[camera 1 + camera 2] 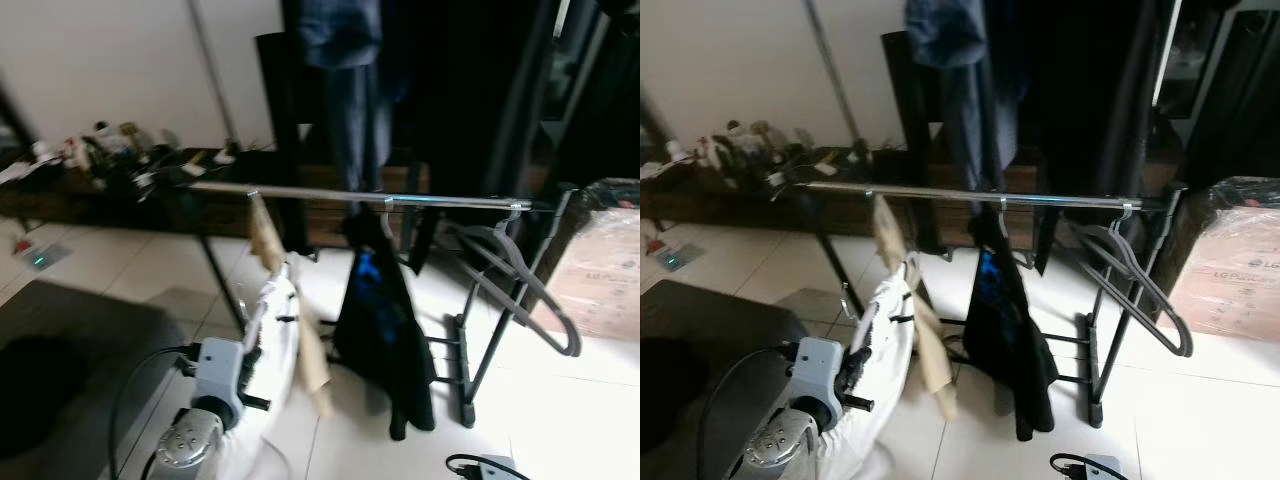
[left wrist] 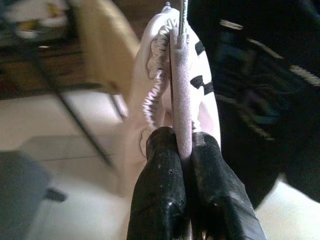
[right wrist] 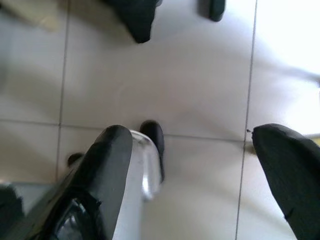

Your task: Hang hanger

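Left claw (image 2: pixel 184 150) pinched on pink hanger (image 2: pixel 181 95) under white garment (image 1: pixel 272 330), hook cut off; right claw (image 3: pixel 192 165) spread.

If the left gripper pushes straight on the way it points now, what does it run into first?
The left gripper is shut on the hanger carrying the white garment. Straight ahead lies the tan garment hanging on the rail, probably met first, though depth is unclear.
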`<state>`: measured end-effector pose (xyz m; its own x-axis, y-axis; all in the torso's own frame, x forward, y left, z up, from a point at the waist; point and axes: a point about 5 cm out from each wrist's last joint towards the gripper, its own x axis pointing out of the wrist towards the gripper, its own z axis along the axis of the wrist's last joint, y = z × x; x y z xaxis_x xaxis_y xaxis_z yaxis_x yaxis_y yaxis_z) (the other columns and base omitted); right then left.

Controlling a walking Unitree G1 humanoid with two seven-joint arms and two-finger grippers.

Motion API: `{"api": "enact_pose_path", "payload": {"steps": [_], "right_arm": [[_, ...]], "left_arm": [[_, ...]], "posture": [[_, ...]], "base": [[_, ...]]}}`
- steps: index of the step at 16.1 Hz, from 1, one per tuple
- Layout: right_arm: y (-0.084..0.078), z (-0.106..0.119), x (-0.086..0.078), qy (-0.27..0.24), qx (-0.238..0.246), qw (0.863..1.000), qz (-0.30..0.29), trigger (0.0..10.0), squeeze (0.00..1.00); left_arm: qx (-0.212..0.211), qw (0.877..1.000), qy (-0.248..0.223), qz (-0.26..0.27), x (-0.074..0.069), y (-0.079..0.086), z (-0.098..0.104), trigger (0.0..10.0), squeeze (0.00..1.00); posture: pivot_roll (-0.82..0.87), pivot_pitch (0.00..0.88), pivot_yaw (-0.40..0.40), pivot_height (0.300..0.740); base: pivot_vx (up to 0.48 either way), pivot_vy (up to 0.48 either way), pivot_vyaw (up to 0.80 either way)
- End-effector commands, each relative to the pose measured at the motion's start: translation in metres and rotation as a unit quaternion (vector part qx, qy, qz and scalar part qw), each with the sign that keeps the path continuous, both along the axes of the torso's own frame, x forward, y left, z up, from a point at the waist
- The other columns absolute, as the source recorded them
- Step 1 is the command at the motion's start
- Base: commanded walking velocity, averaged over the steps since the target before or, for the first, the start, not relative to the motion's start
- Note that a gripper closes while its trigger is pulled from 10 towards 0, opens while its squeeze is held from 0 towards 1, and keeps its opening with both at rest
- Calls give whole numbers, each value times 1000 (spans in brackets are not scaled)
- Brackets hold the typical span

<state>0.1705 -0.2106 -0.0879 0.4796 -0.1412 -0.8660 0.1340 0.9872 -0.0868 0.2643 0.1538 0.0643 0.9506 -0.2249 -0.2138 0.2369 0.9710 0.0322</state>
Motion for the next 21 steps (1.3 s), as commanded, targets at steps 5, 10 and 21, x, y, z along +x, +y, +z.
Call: {"api": "enact_pose_path", "payload": {"steps": [5,10,21], "right_arm": [[17,1,9,-4,2,1000,16,10000,0],[30,2,14,-4,9,999,47,10000,0],[29,3,16,-4,1,998,60,10000,0]], "left_arm": [[-17,999,18,-23,-1,-5,0,10000,0],[-36,998,46,-7,14,-5,-2,10000,0],[15,997,21,-70,76,-25,24,10000,0]], "posture": [[-99,94,66,740],[-98,100,61,740],[-112,107,50,740]], "base": [[440,0,0],[86,0,0],[0,0,0]]}}
